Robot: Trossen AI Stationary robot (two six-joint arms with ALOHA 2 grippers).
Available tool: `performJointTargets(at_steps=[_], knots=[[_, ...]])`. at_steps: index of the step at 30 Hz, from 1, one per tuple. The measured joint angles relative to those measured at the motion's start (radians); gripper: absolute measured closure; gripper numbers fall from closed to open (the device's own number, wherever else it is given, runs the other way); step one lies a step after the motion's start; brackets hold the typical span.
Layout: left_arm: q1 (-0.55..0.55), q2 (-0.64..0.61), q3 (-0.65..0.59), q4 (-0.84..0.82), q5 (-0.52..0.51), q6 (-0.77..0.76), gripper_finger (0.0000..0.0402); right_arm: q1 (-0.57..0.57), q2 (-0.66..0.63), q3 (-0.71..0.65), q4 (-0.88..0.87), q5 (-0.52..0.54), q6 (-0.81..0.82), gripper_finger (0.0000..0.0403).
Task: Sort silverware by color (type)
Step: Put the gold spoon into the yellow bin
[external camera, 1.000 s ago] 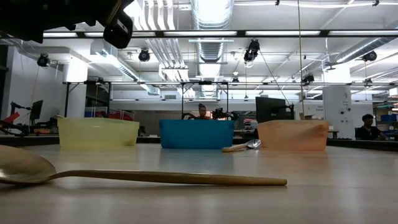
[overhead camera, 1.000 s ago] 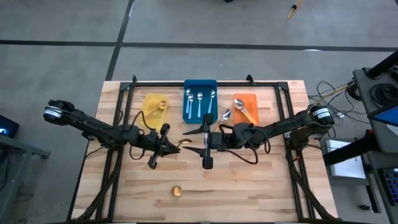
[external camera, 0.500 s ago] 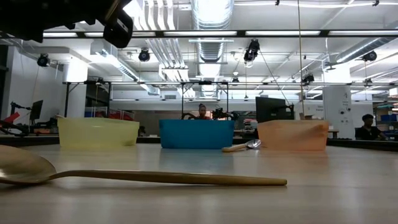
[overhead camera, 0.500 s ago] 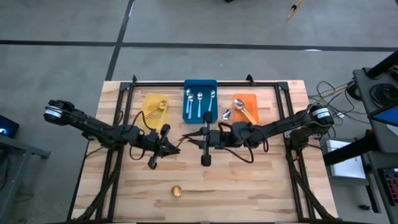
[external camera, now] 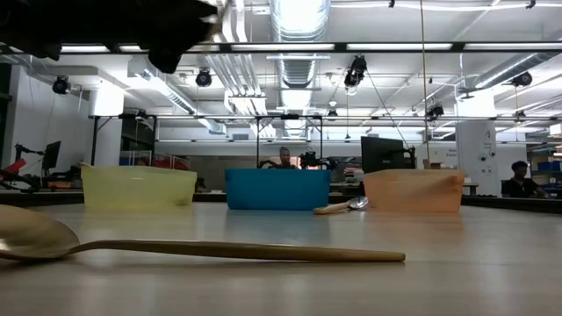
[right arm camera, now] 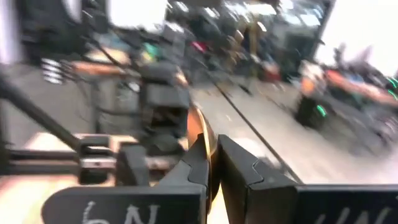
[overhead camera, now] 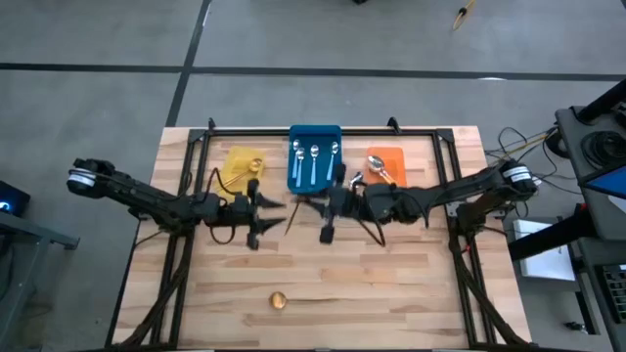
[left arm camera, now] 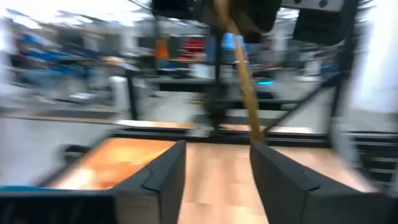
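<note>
A gold spoon (overhead camera: 288, 219) hangs in the air between my two grippers, above the table's middle. My right gripper (overhead camera: 311, 206) is shut on it. My left gripper (overhead camera: 262, 217) is open. The spoon's thin handle (left arm camera: 245, 81) runs down to a point between the left fingers (left arm camera: 160, 177), close to one of them. Another gold spoon (external camera: 202, 250) lies flat on the table near its front edge. A silver-bowled spoon (external camera: 344, 206) lies on the table in front of the orange bin (overhead camera: 387, 166). My right gripper pinches the gold spoon between its two fingers (right arm camera: 231, 163), on a broad gold part (right arm camera: 200, 135) at the end away from the handle's tip. The fingers come about level from the table's right side. The spoon is lifted clear of the table, its handle reaching toward my left gripper.
Three bins stand in a row at the far edge. The yellow bin (overhead camera: 241, 166) holds a gold spoon, the blue bin (overhead camera: 314, 161) holds four blue-handled spoons, and the orange bin holds a spoon. A black frame borders the table. People stand in the room behind.
The gold spoon has passed from my left gripper to my right. The right gripper, wide open a second ago, has shut on the spoon, and then the left gripper has opened. Both grippers have shifted a little toward the far edge.
</note>
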Motion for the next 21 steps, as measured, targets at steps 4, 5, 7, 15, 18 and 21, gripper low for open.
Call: performJointTargets(at_steps=[4,5,7,15,18,21], knots=[[0.022,0.000,0.000,0.004,-0.144,0.117,0.0213,-0.080,-0.010,-0.011,-0.084,0.050,0.066,0.0393],[0.032,0.000,0.000,0.004,-0.164,0.134,0.0209,-0.101,-0.006,-0.016,-0.089,0.050,0.077,0.0393],[0.058,0.003,0.000,0.012,-0.182,0.147,0.0206,-0.146,0.002,-0.030,-0.086,0.049,0.092,0.0392],[0.215,0.069,0.000,0.079,-0.158,0.089,0.0213,-0.294,0.003,-0.161,0.097,0.036,0.138,0.0392],[0.281,0.134,0.008,0.174,-0.089,0.074,0.0215,-0.325,0.009,-0.208,0.187,0.036,0.138,0.0392],[0.333,0.213,0.058,0.187,-0.069,0.069,0.0216,-0.342,0.024,-0.238,0.267,0.036,0.141,0.0391]])
